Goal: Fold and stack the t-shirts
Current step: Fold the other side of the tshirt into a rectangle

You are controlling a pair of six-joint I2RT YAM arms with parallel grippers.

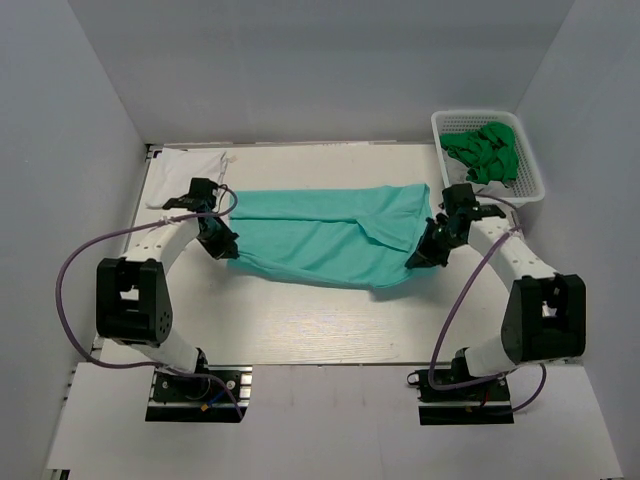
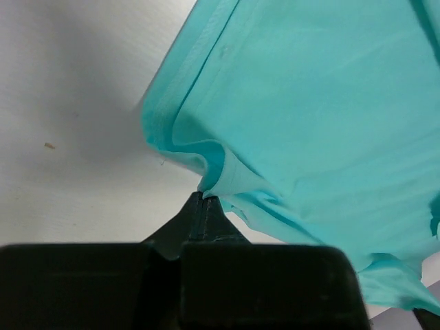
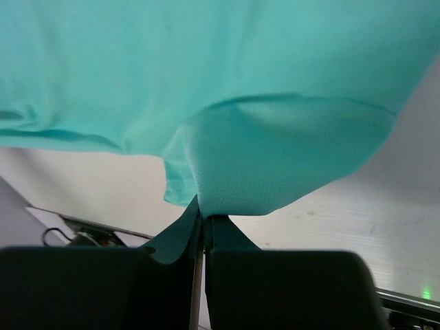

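Note:
A light teal t-shirt (image 1: 330, 235) is stretched across the middle of the table between my two grippers. My left gripper (image 1: 222, 243) is shut on its left edge; in the left wrist view the fingertips (image 2: 204, 199) pinch a fold of the teal t-shirt (image 2: 309, 103). My right gripper (image 1: 425, 250) is shut on its right edge; in the right wrist view the gripper (image 3: 205, 210) clamps the hem of the teal t-shirt (image 3: 227, 75). A white t-shirt (image 1: 190, 165) lies folded at the far left. Bright green shirts (image 1: 485, 150) lie bunched in the basket.
A white plastic mesh basket (image 1: 530, 165) stands at the far right corner. Grey walls close in the table on the left, back and right. Purple cables loop beside both arms.

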